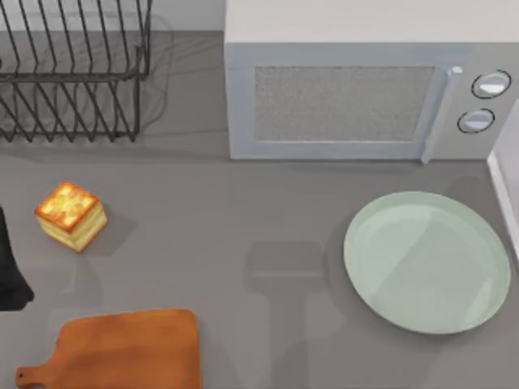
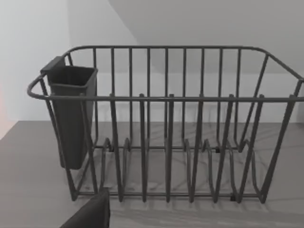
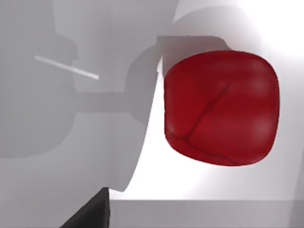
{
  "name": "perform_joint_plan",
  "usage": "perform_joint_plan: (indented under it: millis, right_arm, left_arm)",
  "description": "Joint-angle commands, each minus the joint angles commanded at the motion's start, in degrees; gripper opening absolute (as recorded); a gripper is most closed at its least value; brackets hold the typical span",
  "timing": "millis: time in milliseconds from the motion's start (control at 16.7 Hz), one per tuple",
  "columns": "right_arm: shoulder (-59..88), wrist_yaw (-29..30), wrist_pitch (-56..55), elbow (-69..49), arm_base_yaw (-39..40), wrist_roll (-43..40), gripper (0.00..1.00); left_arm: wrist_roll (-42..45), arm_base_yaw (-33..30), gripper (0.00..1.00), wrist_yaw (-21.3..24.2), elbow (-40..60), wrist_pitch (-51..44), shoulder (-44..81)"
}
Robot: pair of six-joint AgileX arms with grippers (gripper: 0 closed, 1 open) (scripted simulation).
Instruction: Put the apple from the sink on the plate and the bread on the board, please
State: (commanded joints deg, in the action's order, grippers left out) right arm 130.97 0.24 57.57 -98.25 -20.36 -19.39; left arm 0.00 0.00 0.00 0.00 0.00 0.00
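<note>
The apple [image 3: 221, 109] sits in the pale sink [image 3: 156, 190], close under the right wrist camera. Glossy, rounded and firm, it looks slippery; I'd pinch it across its flatter sides. Whether either arm's fingers are open, I cannot tell.

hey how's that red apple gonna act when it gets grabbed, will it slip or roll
The apple looks glossy, so the end effector could slip on it. Its rounded, slightly blocky shape suggests it might rock more than roll freely. It looks firm, with no dents, so probably it holds shape under a squeeze.
</note>
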Motion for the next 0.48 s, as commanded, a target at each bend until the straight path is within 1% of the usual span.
perform_joint_plan:
  millis: [300,480]
  right_arm:
    - [7.89,0.08,-15.07,5.86,-0.13,0.1,1.0]
    - [10.97,0.12,-19.3,7.94,-0.2,0.12,1.0]
  left_arm:
    - [0.0,0.0,1.0,0.0,0.0,0.0,0.0]
    - [0.0,0.0,1.0,0.0,0.0,0.0,0.0]
